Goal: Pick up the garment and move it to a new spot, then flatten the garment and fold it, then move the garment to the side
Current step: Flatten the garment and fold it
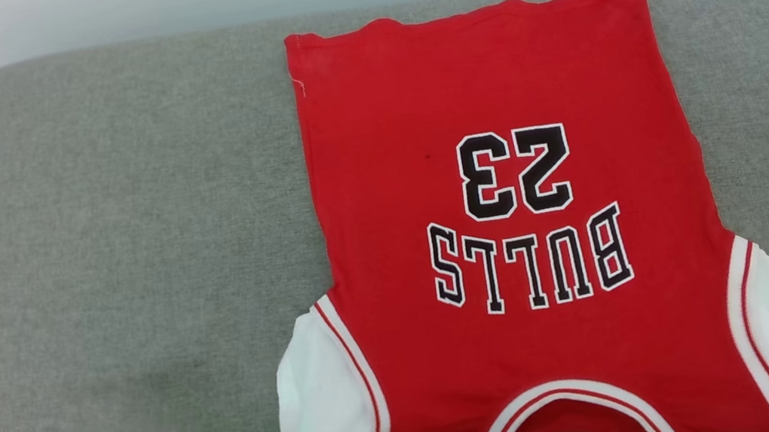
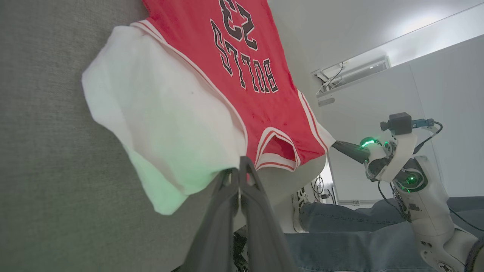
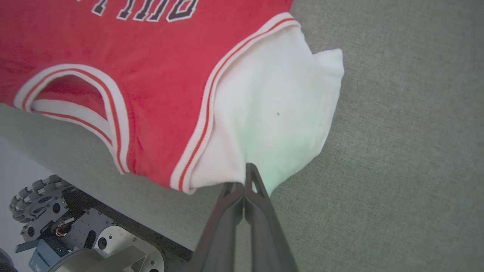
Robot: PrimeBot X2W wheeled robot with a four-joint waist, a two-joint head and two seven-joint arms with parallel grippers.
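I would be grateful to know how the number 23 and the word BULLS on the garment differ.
The 23 has broader, bulkier characters than BULLS. The 23 lies farther from the collar; BULLS nearer. BULLS curves in an arc; the 23 sits straight. Both are black, white-outlined, on the red garment.

The left gripper [image 2: 239,170] pinches the white sleeve hem of the garment [image 2: 242,94] between its closed dark fingers. The garment spreads ahead of them over a grey cushion [image 2: 45,151]. Off to its right, the right gripper [image 2: 336,145] touches the other sleeve, with a person's jeans-clad leg [image 2: 340,219] below it
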